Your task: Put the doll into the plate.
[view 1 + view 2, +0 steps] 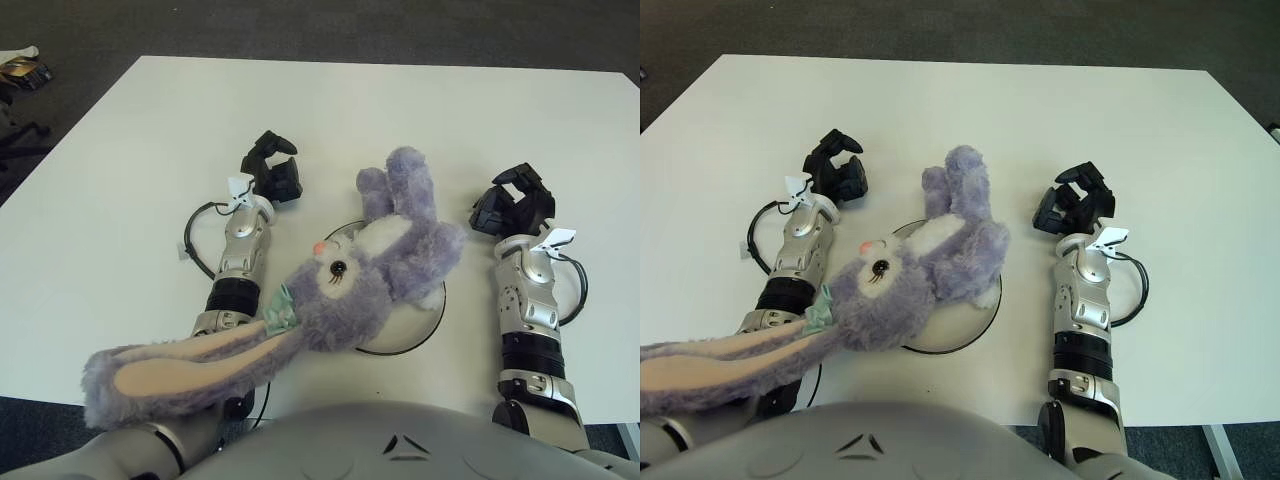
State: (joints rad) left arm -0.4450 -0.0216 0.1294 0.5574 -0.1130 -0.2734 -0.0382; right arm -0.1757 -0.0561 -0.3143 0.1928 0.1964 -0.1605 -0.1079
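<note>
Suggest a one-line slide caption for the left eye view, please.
Purple bunny doll lying across the white plate, with the left hand and right hand curled on either side.

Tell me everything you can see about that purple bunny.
The bunny is a fluffy lilac plush with a white muzzle, pink nose, one dark eye showing and a mint bow at the base of the ears. It lies across the white plate, feet pointing away from the robot, head hanging off the near-left rim. One long ear, pale pink inside, stretches left over the robot's left forearm. Neither hand touches it: the left hand and right hand sit either side.
</note>
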